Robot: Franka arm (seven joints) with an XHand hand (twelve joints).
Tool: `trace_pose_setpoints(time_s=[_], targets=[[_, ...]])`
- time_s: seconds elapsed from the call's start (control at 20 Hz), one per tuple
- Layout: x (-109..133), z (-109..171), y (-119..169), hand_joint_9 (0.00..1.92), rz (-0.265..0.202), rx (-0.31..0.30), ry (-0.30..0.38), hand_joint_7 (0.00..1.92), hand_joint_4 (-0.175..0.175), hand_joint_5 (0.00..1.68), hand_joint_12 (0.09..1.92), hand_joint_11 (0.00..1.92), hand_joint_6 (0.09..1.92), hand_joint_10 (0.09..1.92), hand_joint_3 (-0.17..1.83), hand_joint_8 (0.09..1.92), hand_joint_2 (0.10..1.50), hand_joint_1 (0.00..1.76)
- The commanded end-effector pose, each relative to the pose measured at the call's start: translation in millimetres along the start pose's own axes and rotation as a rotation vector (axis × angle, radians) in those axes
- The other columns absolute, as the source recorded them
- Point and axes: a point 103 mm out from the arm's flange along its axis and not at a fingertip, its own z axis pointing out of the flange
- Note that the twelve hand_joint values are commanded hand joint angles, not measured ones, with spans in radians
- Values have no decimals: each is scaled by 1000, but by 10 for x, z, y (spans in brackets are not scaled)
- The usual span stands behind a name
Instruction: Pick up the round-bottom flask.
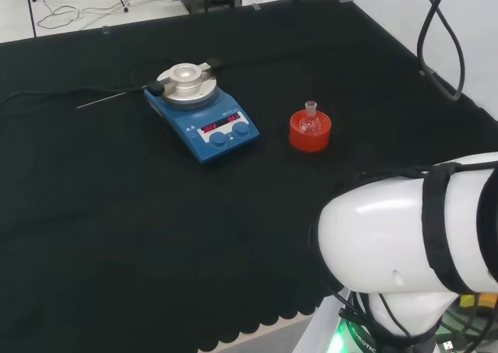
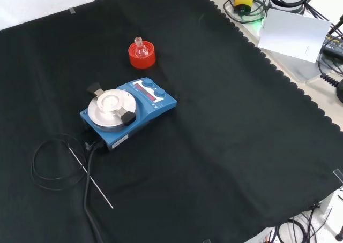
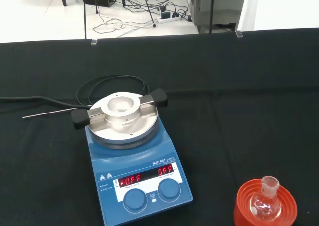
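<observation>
Bring the hand, whose fingers I cannot tell to be open or closed, straight down over the round-bottom flask standing upright in its red ribbed stand beside the blue hotplate, and take its neck.

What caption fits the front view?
Round-bottom flask upright on red ribbed stand, apart from the blue hotplate.

You're looking at a counter draped in black cloth. On it rest a blue hotplate stirrer, its thin metal probe and coiled cable, and a red ribbed stand holding a small round-bottom flask.
</observation>
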Motion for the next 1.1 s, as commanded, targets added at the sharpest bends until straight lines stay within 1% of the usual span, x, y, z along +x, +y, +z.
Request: trace_pose_setpoints(time_s=[0.05,0.1,0.15,0.2,0.3,0.35,0.4,0.55,0.7,0.85,1.0,1.1], targets=[[-114,-10,1,414,0,-13,1,296,11,321,1368,224,446,933,629,874,1053,409],[-236,-15,2,290,3,-15,6,167,16,335,1364,109,406,794,517,714,1129,279],[-395,-16,6,232,5,-14,11,107,18,349,1361,51,373,716,436,621,1181,211],[-563,-13,11,205,11,-12,16,81,19,359,1359,23,353,675,389,573,1210,178],[-904,1,31,188,14,-4,20,65,20,368,1359,4,336,645,351,537,1233,156],[-762,53,32,186,46,1,-5,64,20,370,1359,1,333,641,344,531,1236,153],[-557,133,36,186,75,3,-47,64,20,372,1359,0,332,639,341,529,1238,153],[-418,263,88,188,111,11,-108,68,20,376,1361,0,330,638,335,528,1240,153],[-350,376,186,192,138,23,-121,74,19,382,1366,0,329,639,330,528,1242,157],[-342,577,276,195,166,38,-110,80,18,387,1369,0,328,639,326,528,1243,160],[-427,760,367,201,193,64,-89,87,18,390,1372,0,327,640,322,530,1245,162],[-509,841,435,204,206,68,-80,90,18,392,1375,0,326,641,320,531,1246,164]])
